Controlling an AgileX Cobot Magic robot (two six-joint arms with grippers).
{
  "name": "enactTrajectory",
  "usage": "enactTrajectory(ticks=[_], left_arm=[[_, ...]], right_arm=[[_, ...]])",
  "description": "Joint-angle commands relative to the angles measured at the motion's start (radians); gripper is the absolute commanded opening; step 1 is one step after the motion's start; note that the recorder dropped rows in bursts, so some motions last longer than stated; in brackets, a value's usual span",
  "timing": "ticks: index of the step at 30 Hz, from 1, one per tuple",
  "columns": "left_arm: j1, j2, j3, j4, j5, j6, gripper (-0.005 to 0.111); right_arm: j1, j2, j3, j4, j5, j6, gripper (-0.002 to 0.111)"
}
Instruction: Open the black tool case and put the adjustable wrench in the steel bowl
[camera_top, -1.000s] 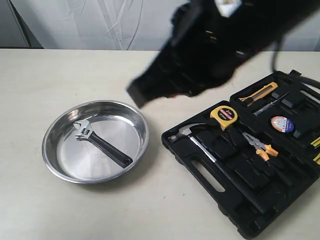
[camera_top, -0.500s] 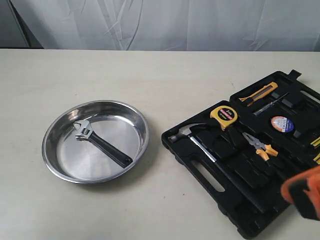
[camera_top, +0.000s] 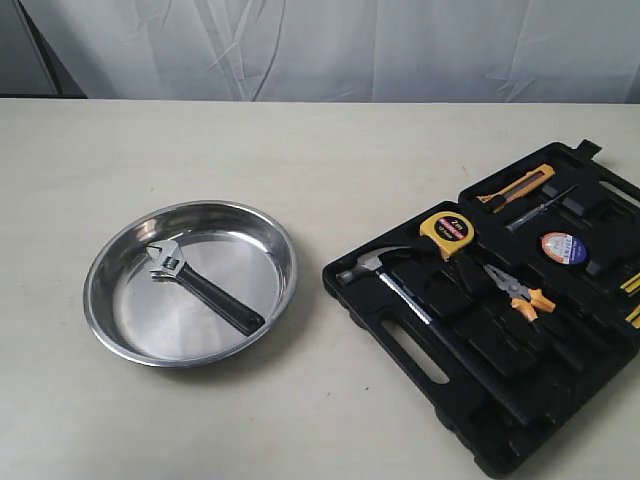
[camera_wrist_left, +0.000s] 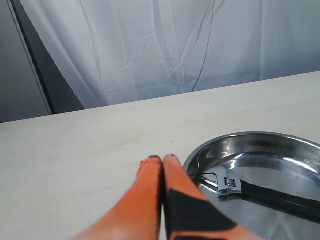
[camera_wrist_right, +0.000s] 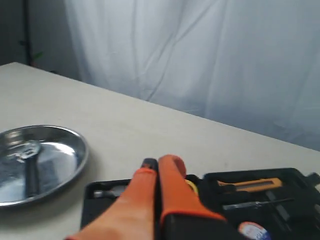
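— Where is the adjustable wrench (camera_top: 200, 283)?
— Flat on the bottom of the steel bowl (camera_top: 175, 335), with its silver head toward the far left rim.
— And the black tool case (camera_top: 480, 400)?
— It lies open on the table to the right of the bowl, not touching it. The hammer (camera_top: 385, 275), tape measure (camera_top: 447, 230) and pliers (camera_top: 520, 292) sit in their recesses.
— Your hands?
— My left gripper (camera_wrist_left: 162, 159) is pressed together, empty, and points toward the bowl. My right gripper (camera_wrist_right: 157, 162) is also together and empty, facing the case.
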Motion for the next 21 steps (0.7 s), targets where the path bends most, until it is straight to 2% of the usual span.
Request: enactTrajectory(ticks=[1, 6, 9, 21], left_arm=[[-0.001, 0.004, -0.002, -0.002, -0.003, -0.001, 0.000], [-0.001, 0.004, -0.002, -0.002, -0.003, -0.001, 0.000], [-0.001, 0.004, -0.002, -0.002, -0.003, -0.001, 0.000], [-0.001, 0.004, -0.002, -0.002, -0.003, -0.001, 0.000]], right_arm=[[-0.099, -0.131, 0.195, -0.007, -0.145, -0.020, -0.001], [-0.127, -0.192, 0.328, 0.029, -0.186, -0.020, -0.001], [-0.127, -0.192, 0.334, 0.036, -0.137, -0.020, -0.001], [-0.127, -0.192, 0.334, 0.036, -0.136, -0.020, -0.001]])
